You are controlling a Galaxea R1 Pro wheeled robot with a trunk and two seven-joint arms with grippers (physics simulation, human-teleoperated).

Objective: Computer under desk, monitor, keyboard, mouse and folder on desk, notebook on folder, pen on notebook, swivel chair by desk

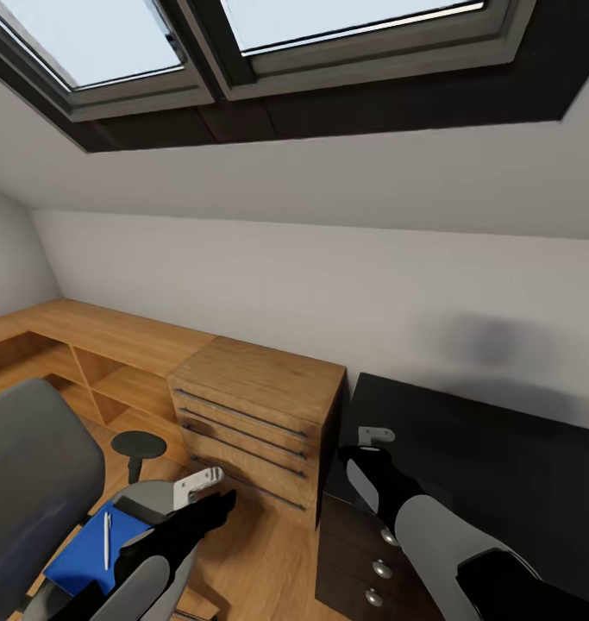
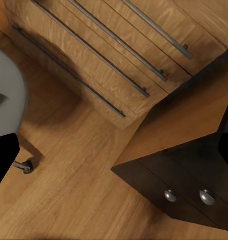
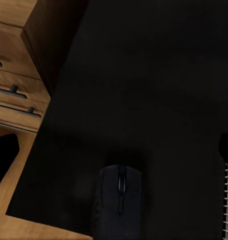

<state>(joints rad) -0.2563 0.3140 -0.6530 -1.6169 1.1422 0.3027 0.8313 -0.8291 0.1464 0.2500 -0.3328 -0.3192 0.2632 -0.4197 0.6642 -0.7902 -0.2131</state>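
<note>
- The folder (image 1: 87, 552) is a thin bright-blue sheet lying flat on the grey seat of the chair (image 1: 35, 483), with the pen (image 1: 107, 541) resting on top of it.
- Judged from its look, the folder will be light and a little bendy. It offers no raised part to grab, so one exposed edge is the place to pinch, best where it nears the seat's rim.
- The pen is small, smooth and free to roll. Tilting the folder would likely send it off, so it probably needs lifting away first.
- The mouse (image 3: 119, 200) already sits on the surface (image 1: 475, 448), near its front edge. It looks light, hard and rounded, so its two sides suit a grip.
- The left tool (image 1: 199, 487) hangs over the floor between the chair and the wooden drawer chest (image 1: 260, 414). I cannot tell how wide it stands.
- The right tool (image 1: 376, 437) hangs over the near corner of the surface. Its spread cannot be told either.
- The surface is black, flat and matt, with a unit of silver-knobbed drawers beneath it, standing just beside the wooden chest.
- The room is an attic with a sloped white ceiling, dark-framed skylights (image 1: 242, 43) and a light wood floor (image 2: 78, 195).
</note>
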